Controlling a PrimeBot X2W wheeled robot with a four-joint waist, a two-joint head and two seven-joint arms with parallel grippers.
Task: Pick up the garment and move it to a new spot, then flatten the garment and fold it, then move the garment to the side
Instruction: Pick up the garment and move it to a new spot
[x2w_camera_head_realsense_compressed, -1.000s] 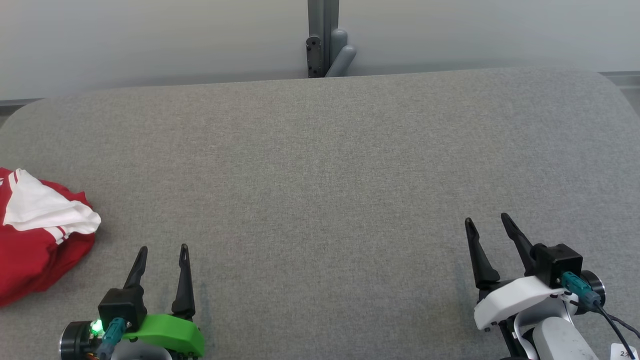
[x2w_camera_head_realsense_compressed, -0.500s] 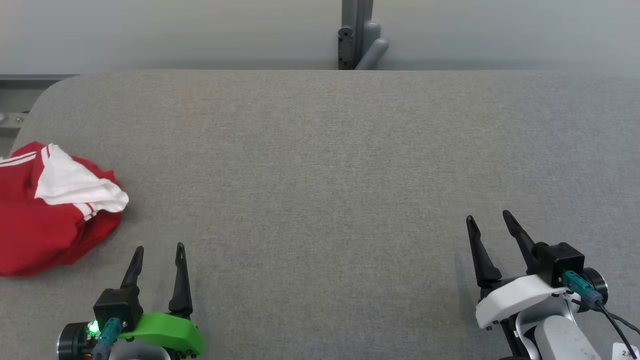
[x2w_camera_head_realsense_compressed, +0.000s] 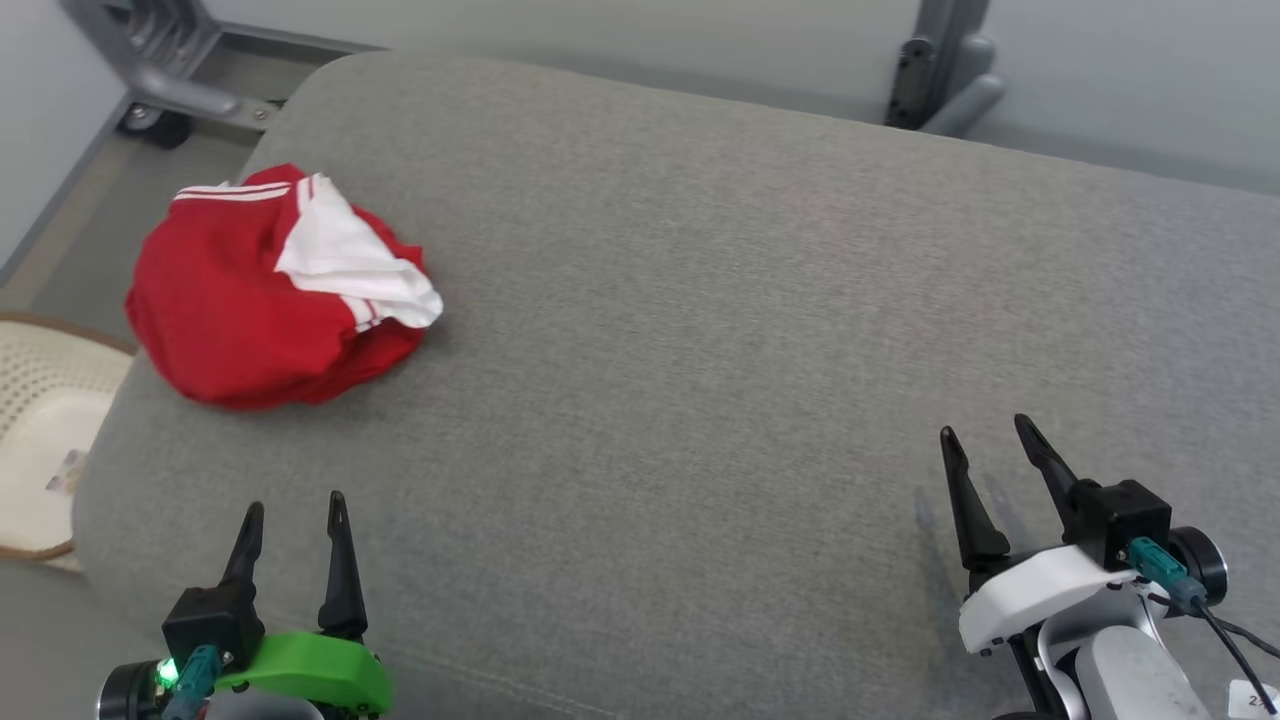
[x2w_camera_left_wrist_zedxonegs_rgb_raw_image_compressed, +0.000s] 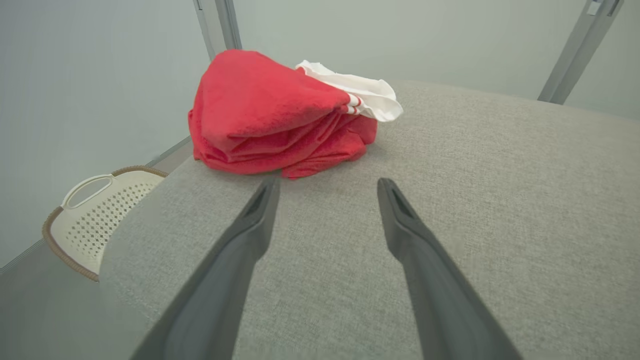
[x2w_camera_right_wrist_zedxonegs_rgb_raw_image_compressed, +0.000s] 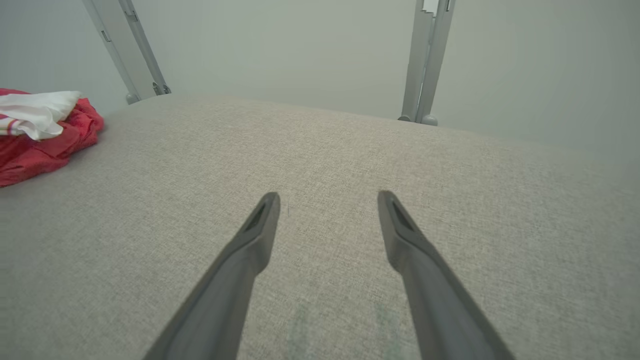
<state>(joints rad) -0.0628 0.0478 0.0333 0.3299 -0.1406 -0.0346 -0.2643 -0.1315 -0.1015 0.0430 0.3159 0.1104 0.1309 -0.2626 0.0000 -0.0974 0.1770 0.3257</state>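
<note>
- My head camera has swung left and tipped since a second ago, so the whole picture has shifted. I read that as the camera's move, not a move of the things.
- The garment (x2w_camera_head_realsense_compressed: 260, 300), red with a white panel and white stripes, lies crumpled in a heap on the grey fabric counter (x2w_camera_head_realsense_compressed: 700, 300), near its far left corner. A second ago the left edge of the head view cut it off; now I see all of it.
- My left hand (x2w_camera_head_realsense_compressed: 295, 503) sits at the lower left of the head view, as before, over the counter's near left edge. Its fingers are spread with nothing between them.
- In the left wrist view the garment (x2w_camera_left_wrist_zedxonegs_rgb_raw_image_compressed: 270, 115) lies ahead of that hand (x2w_camera_left_wrist_zedxonegs_rgb_raw_image_compressed: 328, 182), a little to the left, and clear of the fingertips.
- My right hand (x2w_camera_head_realsense_compressed: 984, 427) is at the lower right as before, fingers apart and empty, over the near right part of the counter and well apart from the garment.
- A pale perforated basket (x2w_camera_head_realsense_compressed: 40, 420) with a brown rim has come into view, on the floor beside the counter's left edge.
- The grey metal post (x2w_camera_head_realsense_compressed: 935, 70) behind the far edge now shows at the upper right rather than top centre.
</note>
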